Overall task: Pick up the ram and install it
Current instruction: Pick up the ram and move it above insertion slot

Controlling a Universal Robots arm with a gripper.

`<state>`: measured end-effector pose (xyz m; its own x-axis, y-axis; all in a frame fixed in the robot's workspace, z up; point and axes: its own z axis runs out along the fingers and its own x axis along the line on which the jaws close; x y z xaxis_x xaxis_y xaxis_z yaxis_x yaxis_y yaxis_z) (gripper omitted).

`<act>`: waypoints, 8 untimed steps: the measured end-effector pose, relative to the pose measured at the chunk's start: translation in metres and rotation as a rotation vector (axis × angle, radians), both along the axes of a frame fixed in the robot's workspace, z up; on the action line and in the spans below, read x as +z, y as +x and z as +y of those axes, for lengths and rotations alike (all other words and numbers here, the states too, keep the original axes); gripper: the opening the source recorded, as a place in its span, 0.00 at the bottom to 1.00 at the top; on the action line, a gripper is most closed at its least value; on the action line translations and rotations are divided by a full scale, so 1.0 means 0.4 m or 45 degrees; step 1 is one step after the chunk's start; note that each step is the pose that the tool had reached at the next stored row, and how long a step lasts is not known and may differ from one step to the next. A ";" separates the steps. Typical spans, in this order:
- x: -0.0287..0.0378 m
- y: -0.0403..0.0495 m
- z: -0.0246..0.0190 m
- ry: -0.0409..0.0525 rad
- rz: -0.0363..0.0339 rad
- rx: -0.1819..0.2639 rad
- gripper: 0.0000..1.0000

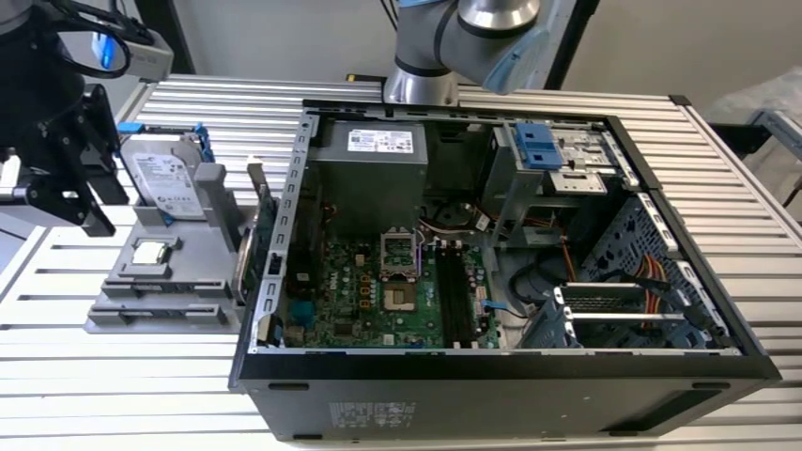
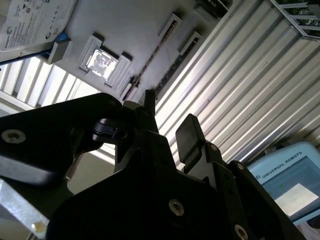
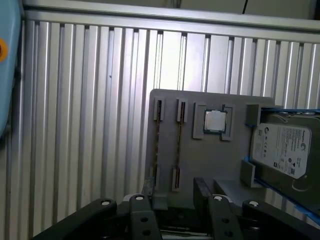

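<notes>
Two thin ram sticks stand on edge in the slots of a grey holder (image 1: 157, 282) on the exterior view's left, beside the open computer case. Both rams show there as dark strips running left to right. In the first wrist view the rams (image 3: 159, 144) appear edge-on as thin dark lines. My black gripper (image 1: 90, 211) hovers above the table on the far side of the holder from the case. It is open, its fingers (image 3: 150, 192) spread with nothing between them, and it stands apart from the rams (image 2: 150, 70).
The holder also carries a silver hard drive (image 1: 167, 174) with blue brackets and a small square chip (image 3: 215, 121). The open case (image 1: 501, 371) shows a green motherboard (image 1: 363, 301) with dark memory slots (image 1: 454, 291). A ribbed metal table (image 3: 75, 125) lies underneath.
</notes>
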<state>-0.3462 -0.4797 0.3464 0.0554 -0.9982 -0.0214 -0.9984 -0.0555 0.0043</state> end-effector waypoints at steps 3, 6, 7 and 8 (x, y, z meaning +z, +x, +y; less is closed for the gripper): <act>-0.002 0.000 0.000 0.000 -0.0001 0.000 1.00; -0.003 0.000 0.000 0.000 0.0000 0.000 1.00; -0.004 0.000 0.000 0.000 0.0000 0.000 1.00; -0.004 0.000 0.000 0.000 0.0000 0.000 1.00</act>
<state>-0.3462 -0.4797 0.3447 0.0555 -0.9982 -0.0212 -0.9984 -0.0556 0.0043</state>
